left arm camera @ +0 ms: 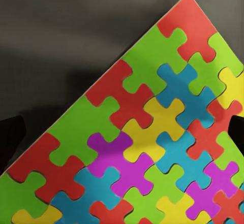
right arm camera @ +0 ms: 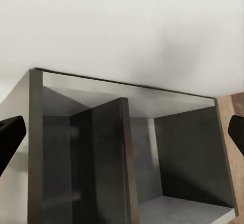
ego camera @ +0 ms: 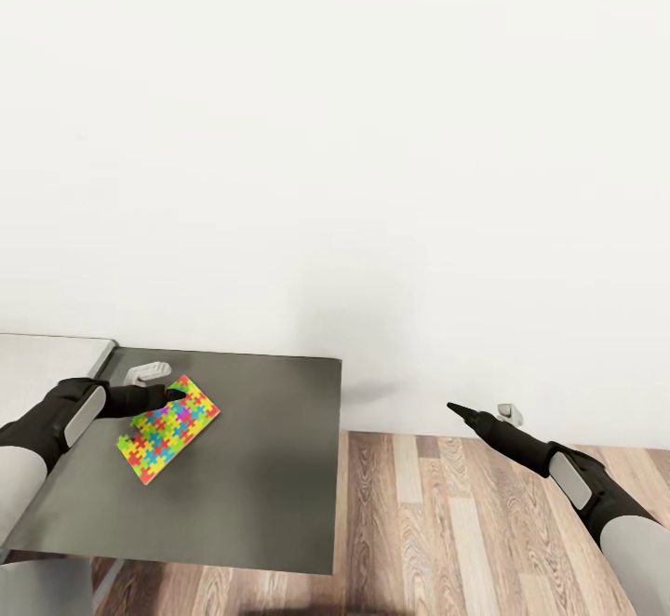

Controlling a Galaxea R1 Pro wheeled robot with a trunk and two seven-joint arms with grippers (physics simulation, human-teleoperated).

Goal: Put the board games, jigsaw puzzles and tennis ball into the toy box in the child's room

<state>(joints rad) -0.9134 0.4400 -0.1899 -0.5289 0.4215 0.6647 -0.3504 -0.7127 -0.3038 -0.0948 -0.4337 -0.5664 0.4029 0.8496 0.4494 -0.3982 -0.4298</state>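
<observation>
Wood-plank floor [ego camera: 465, 523] nearest, from about 5 to 7 o'clock of the head view. Right fingers [ego camera: 453, 408] out over that floor at about 4 o'clock, tapering to one dark point there; in the right wrist view two dark tips well apart at the picture's edges, so spread open, holding nothing, facing the dark open compartments [right arm camera: 188, 153] under the bench, no contents seen in them. Dark grey bench [ego camera: 270, 467] at about 8 o'clock. Jigsaw puzzle [ego camera: 168, 427] flat on it, yellow, blue, red, green and purple pieces, no writing legible. Left fingers [ego camera: 169, 395] just over its far corner; open, dark tips apart on either side of the sheet in the left wrist view, gripping nothing. Small pale fitting [ego camera: 147, 373] just beyond, part of the left arm.
</observation>
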